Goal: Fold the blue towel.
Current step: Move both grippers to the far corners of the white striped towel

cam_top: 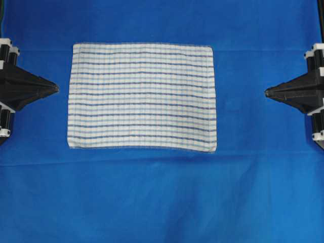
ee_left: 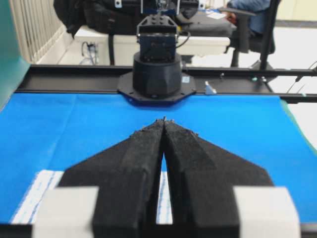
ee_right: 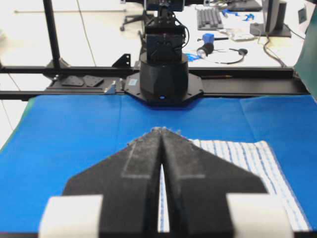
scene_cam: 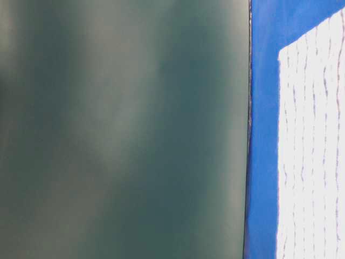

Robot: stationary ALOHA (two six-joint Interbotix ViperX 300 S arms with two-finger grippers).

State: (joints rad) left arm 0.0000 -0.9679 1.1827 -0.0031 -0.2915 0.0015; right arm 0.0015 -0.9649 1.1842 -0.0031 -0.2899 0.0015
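Both jaws pressed together, empty. Overhead: left gripper (cam_top: 56, 89), right gripper (cam_top: 267, 92) flank blue towel (cam_top: 142, 96), flat woven check rectangle on blue table covering (cam_top: 162, 197), untouched. Table-level: blurred green panel (scene_cam: 124, 129) hides most; towel cropped. Wrist views: gripper tips cover towel parts.

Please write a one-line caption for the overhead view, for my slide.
Blue woven towel with check stripes lies flat, unfolded, between shut left gripper and right gripper.
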